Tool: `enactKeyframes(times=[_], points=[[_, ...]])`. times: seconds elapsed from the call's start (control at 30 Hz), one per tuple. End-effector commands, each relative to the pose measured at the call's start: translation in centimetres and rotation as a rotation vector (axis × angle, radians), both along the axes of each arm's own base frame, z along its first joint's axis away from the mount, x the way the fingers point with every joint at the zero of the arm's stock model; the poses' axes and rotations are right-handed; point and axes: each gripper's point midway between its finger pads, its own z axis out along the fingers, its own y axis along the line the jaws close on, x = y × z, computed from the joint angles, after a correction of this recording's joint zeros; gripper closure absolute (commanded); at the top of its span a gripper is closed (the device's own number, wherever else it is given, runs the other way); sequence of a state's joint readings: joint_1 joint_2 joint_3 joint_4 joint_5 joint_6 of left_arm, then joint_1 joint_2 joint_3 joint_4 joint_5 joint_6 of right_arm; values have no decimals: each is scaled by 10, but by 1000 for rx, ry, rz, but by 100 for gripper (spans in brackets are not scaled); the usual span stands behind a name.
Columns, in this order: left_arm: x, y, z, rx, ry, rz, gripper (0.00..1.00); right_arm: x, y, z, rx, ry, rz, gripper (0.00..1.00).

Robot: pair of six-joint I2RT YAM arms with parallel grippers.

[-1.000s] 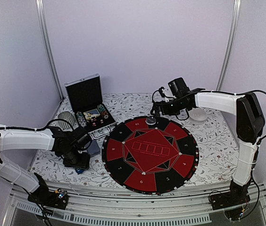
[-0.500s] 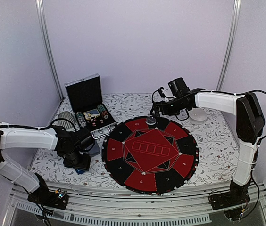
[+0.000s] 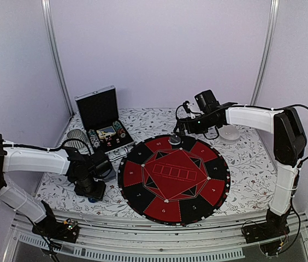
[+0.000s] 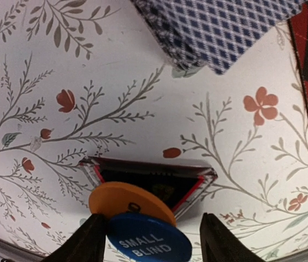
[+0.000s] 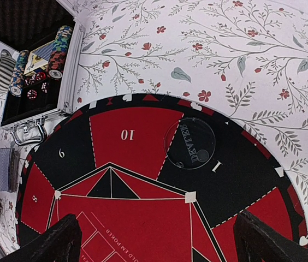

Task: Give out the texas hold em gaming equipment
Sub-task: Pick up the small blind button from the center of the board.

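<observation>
Blue blind button sits inside my half-open left tool, ungripped; next up, squeeze and lift. Right tool hangs wide open.

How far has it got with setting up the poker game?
Done: a clear dealer button lies on the mat. In hand: the left gripper straddles the blue blind button, jaws open. Left: chips sit in the case, and the card stack lies undealt beside the mat.
</observation>
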State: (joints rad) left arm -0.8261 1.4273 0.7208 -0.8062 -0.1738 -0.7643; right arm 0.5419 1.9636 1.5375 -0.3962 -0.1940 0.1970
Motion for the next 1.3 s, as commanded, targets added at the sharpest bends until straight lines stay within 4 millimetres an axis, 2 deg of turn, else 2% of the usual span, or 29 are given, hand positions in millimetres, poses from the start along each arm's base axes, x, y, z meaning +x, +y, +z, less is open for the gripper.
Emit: enactKeyframes(times=[0.0,0.23,0.5,0.73,1.0,1.17,1.27], points=[[7,-11,8,-2,-32,-41,39,1,2,-2,4,-3,14,1],[5,-8,5,42,-19,-58,44,1,3,-2,3,-3,19,1],[4,-16,13,27,-28,-76,45,1,2,-3,-1,-1,20,1],[3,-22,27,-15,-46,-69,34,-1,2,-6,-5,5,24,1],[-18,-12,19,-37,25,28,28,-2,1,-7,-10,7,24,1],[-22,-20,16,-121,24,69,15,-2,2,-10,-9,13,26,1],[-24,-21,9,-126,36,72,14,-2,2,-11,-9,16,27,1]])
